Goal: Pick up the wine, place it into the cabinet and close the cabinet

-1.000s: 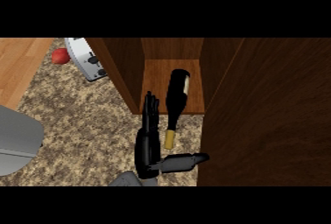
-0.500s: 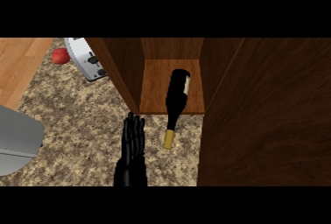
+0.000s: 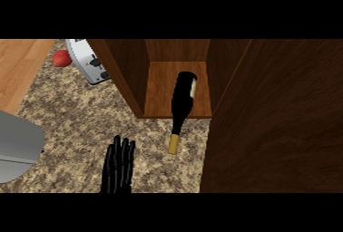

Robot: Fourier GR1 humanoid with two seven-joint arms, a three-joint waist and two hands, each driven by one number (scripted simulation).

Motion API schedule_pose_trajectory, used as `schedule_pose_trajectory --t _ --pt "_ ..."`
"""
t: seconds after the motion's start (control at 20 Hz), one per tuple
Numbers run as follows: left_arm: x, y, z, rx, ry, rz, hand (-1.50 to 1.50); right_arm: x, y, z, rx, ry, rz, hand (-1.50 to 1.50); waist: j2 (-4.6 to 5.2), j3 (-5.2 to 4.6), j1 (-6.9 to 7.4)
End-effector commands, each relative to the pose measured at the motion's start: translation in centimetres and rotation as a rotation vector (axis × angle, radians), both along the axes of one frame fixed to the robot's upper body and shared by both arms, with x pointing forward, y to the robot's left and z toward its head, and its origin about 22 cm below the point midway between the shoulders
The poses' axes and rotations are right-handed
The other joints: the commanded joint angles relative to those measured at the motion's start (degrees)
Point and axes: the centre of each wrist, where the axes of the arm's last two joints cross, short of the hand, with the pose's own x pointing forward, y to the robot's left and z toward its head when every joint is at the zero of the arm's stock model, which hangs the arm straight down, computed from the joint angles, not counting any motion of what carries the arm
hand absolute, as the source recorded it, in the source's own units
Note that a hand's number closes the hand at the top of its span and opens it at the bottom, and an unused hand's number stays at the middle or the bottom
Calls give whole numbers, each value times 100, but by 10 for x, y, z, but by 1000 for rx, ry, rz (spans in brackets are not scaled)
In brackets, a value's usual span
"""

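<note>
Fingers straight and held together, pointing away from me toward the cabinet: that is how I see the one hand (image 3: pixel 119 165) in the head view, a black hand coming up from the lower edge over the speckled stone counter (image 3: pixel 80 118). It holds nothing, and I cannot tell from this view alone which arm it belongs to.

The wine bottle (image 3: pixel 181 106) lies on its side, apart from the hand. Its dark body rests on the wooden floor of the open cabinet (image 3: pixel 157 93), base toward the cabinet's back, while its neck and yellow-capped mouth stick out past the cabinet's front lip onto the counter. The capped end lies just to the right of my fingertips (image 3: pixel 120 142) and about level with them, with bare counter between them.

The cabinet door (image 3: pixel 281 118) stands open, a broad dark wood panel filling the right side of the view, its edge running down beside the bottle's neck.

Toward the counter's far left corner I see a white and grey toaster (image 3: pixel 90 63) tilted against the cabinet's left wall, with a red apple (image 3: pixel 61 58) just beside it. A grey rounded shape (image 3: pixel 17 145) sits at the left edge; I cannot tell what it is.
</note>
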Motion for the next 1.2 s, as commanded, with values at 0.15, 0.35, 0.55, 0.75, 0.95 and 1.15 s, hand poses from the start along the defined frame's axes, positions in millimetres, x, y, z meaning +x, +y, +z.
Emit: schedule_pose_trajectory --t 0.15,0.35,0.55,0.75,0.95,1.15 --pt "-33 42 9 20 -8 -59 -150 -22 -2 6 29 -54 114 150 3 -4 30" --pt "-20 65 26 41 -9 -47 -150 -35 13 0 102 63 215 150 -7 -3 -9" --pt "-22 79 16 41 -31 6 -150 -41 20 0 95 144 270 150 -5 -9 19" --pt "-22 104 29 21 -52 22 -150 -44 33 -2 115 181 337 150 -12 -12 51" --pt "-15 120 44 18 -47 36 -150 -50 49 3 16 96 459 150 -16 -11 38" --pt "-22 133 54 15 -47 67 -150 -63 68 3 35 113 511 150 -26 -10 41"
